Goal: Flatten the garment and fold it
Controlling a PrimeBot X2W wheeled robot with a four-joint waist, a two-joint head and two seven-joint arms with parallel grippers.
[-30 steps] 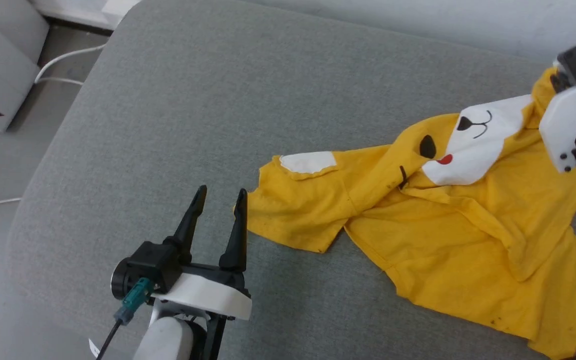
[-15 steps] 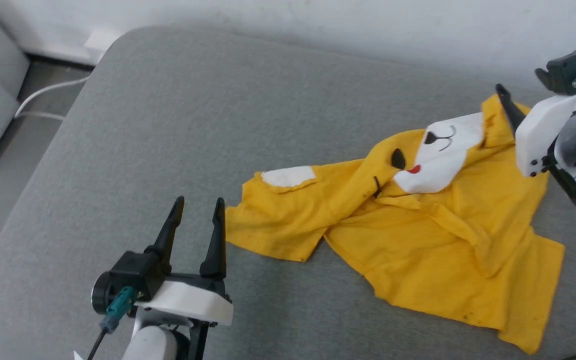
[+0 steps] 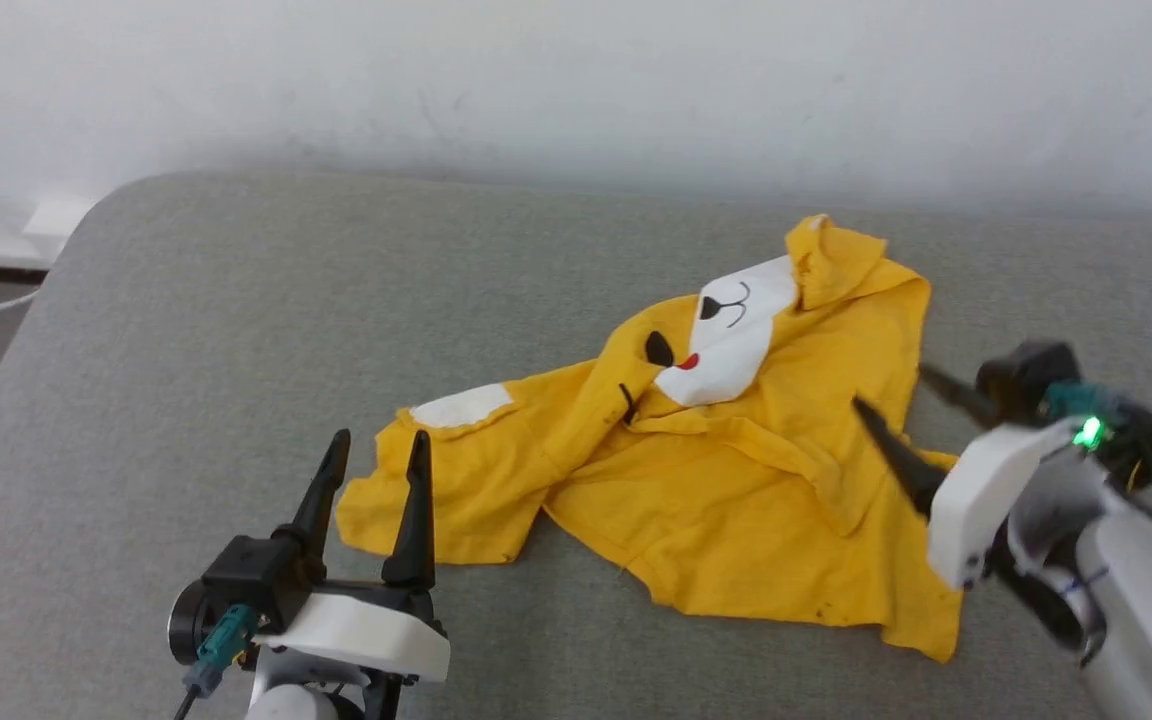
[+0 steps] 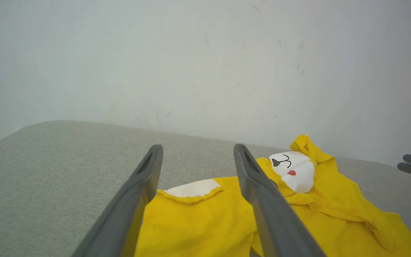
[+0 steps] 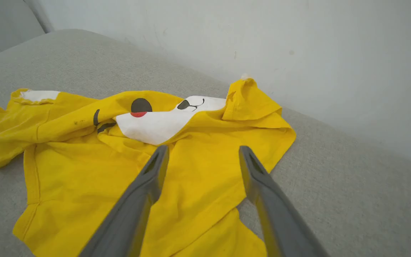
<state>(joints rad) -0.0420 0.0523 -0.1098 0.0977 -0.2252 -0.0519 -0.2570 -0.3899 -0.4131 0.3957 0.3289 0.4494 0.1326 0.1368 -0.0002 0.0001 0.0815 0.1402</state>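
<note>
One yellow T-shirt crumpled on the grey bench, two claws spread and empty.
Head view: the T-shirt (image 3: 736,480) lies rumpled on the bench (image 3: 236,300), its face print up; the left claw (image 3: 381,437) is spread just beside its left sleeve, the right claw (image 3: 888,385) spread at its right edge. Left wrist view: two fingers apart, sleeve below. Right wrist view: two fingers apart above the shirt's body.

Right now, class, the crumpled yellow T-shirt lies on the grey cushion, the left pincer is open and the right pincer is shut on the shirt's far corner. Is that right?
Not quite. The right pincer is open and holds nothing: the right wrist view shows it spread wide over the T-shirt. The rest stands: crumpled on the grey cushion, left pincer open.
</note>
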